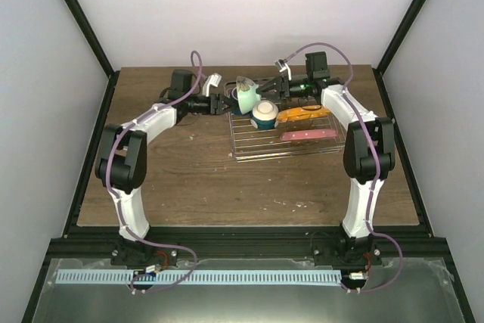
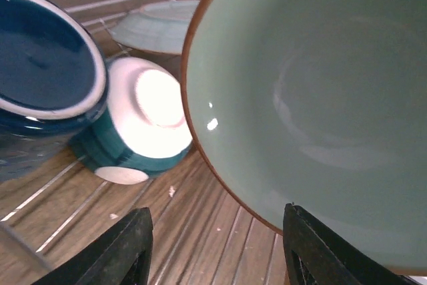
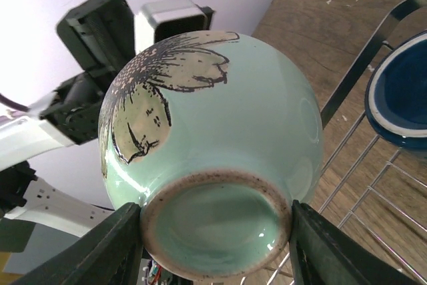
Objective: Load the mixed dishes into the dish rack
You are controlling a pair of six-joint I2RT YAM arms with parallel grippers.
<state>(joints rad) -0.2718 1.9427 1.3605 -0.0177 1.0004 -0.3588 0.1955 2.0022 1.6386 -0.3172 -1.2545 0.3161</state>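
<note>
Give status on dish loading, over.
Right hand shut on mint-green bowl, by its base, at dish rack far left corner. Left hand open at the rim. Dark blue mug, overturned cream-white bowl close beside.

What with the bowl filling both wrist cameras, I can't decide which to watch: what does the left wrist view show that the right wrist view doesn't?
Only the left wrist view: the mint-green bowl from its plain inside, the cream-white bowl lying overturned with teal sides, and a mint-green plate behind it.
Only the right wrist view: the mint-green bowl's outside, with its flower mark and foot ring, and the left arm beyond it.
Both: the mint-green bowl, the dark blue mug and the dish rack wires.
</note>
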